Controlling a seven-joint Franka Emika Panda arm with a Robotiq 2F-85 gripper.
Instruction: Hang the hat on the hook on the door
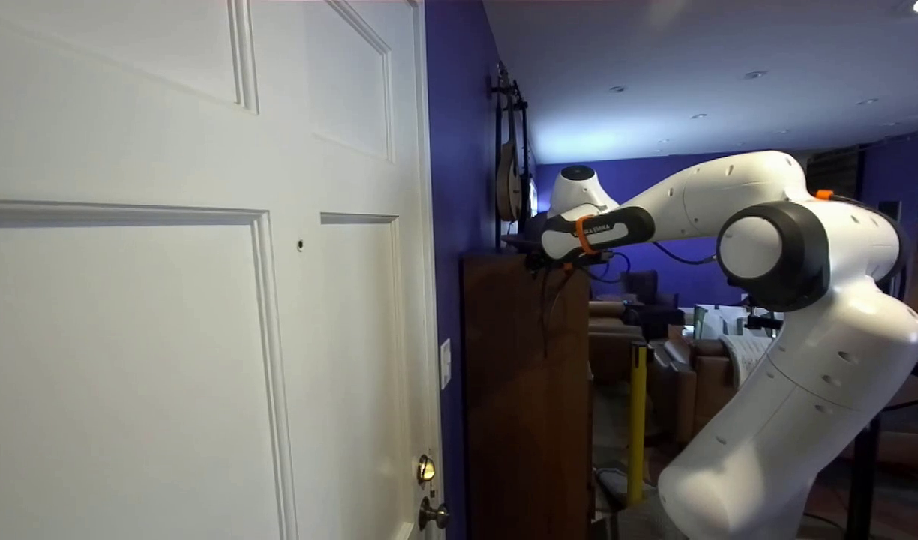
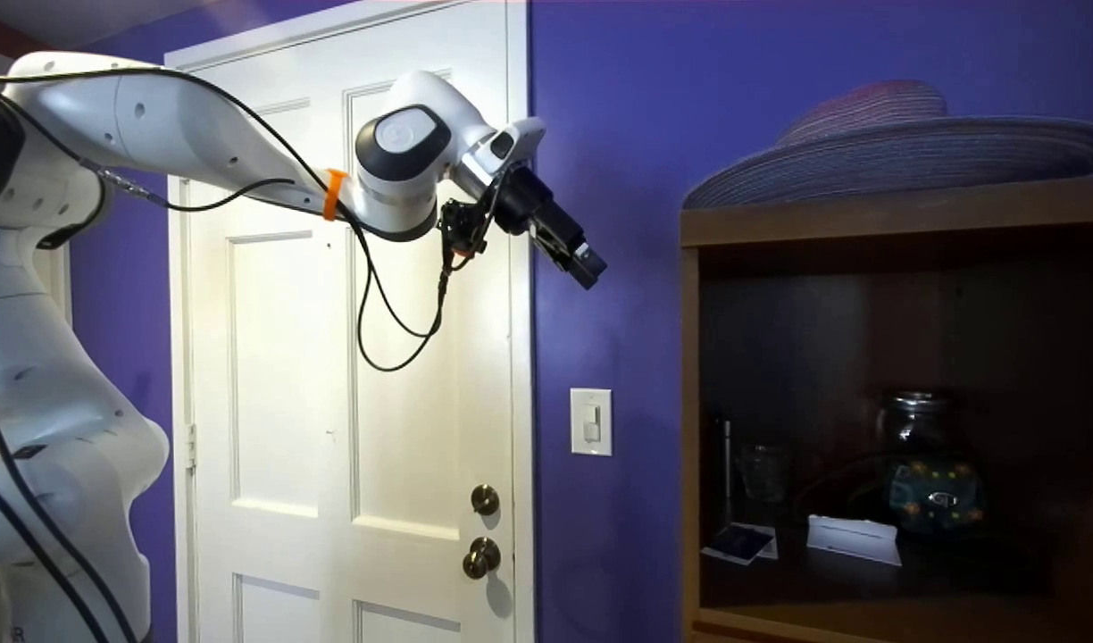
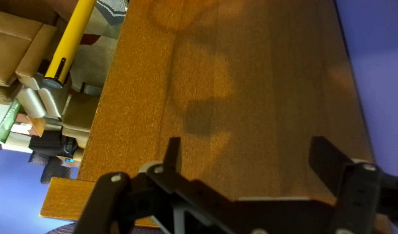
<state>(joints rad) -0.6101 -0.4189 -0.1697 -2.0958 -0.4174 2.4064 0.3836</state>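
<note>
Hat: is lying on the tabletop of the brown cabinet, its wide woven brim reaching the front corner on the side of the door; in the wrist view a strip of brim is showing along the bottom.
Gripper: in the wrist view its fingers are standing wide apart, the cabinet's side panel showing between them; in an exterior view it is pointing downward, off the door-side edge of the tabletop.
Arm: is stretching in front of the door toward that same edge, cables looping beneath its wrist.
Door: white and paneled, is standing well apart from the tabletop's door-side edge, purple wall coming between.
Hook: is showing as a tiny dark dot between the door's raised panels, too small for its shape to be told.
Doorknob: is sitting on the door's side closest to the tabletop, a lock showing just above.
Light switch: is sitting on the wall, lower than the tabletop's door-side front corner.
Jar: is standing inside the cabinet, under the tabletop's front edge, a white card lying near it.
Yellow post: is rising out past the tabletop's front edge, near brown seats.
</note>
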